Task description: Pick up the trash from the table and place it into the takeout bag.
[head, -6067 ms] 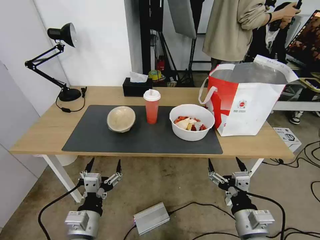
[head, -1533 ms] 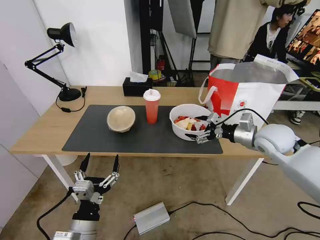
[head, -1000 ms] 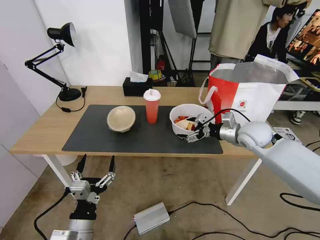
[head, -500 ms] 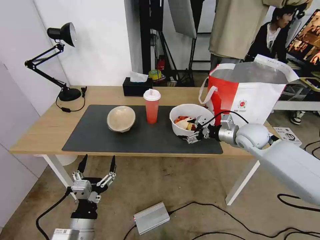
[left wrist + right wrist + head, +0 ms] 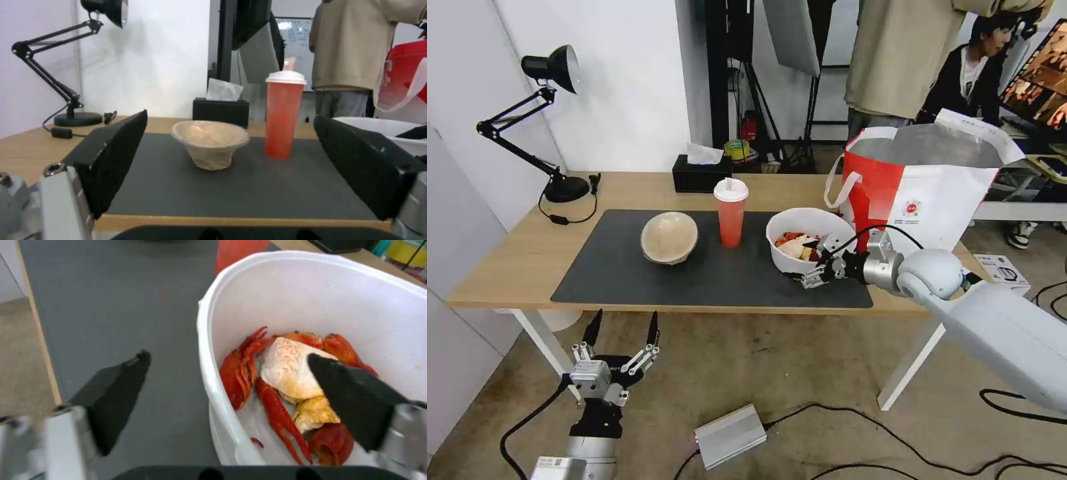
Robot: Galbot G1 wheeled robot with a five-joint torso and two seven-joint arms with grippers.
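Three trash items sit unbagged. Left tool point(image 5: 620, 333) hangs parked in front of the table, higher than its surface point(image 5: 507, 267), fingers spread. Right tool point(image 5: 816, 262) straddles the white bowl's point(image 5: 800, 223) near rim, unclenched. Takeout bag point(image 5: 934, 220) stands beyond, apparently unfilled.

You have two bowls on the table point(image 5: 514, 260): one white bowl point(image 5: 800, 223) at 3 o'clock, one beige bowl point(image 5: 669, 237) at 9; one red cup point(image 5: 730, 217) between them; one bag point(image 5: 927, 200); one tissue box point(image 5: 700, 177); one lamp point(image 5: 550, 67).
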